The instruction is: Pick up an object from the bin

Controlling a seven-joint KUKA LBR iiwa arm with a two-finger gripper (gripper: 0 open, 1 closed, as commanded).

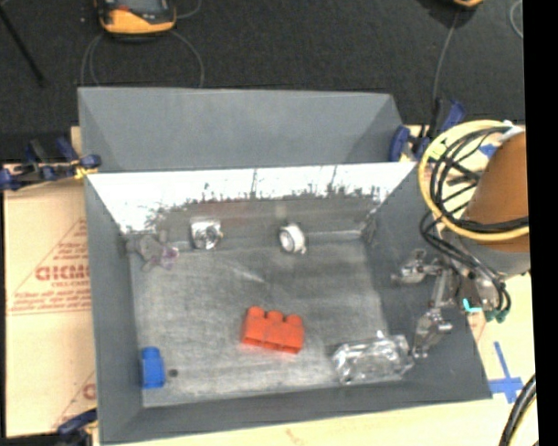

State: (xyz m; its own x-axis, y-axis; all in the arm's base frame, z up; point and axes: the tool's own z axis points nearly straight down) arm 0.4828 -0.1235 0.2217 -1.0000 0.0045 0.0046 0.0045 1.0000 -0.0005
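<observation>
My gripper [419, 304] hangs over the bin's right sloping wall, open, with nothing between its fingers. Its lower fingertip [423, 339] stands just right of a clear, shiny plastic piece [367, 361] that lies in the front right corner of the floor. A red toy brick [273, 329] lies on the floor to the left of that piece, well apart from the gripper.
A blue block [152, 368] sits in the front left corner. Along the back wall lie a small shiny crumpled piece [205, 234], a white ring-like piece [291, 238] and a pale purple see-through thing [160, 256]. The arm with its orange cover and cables stands at the right.
</observation>
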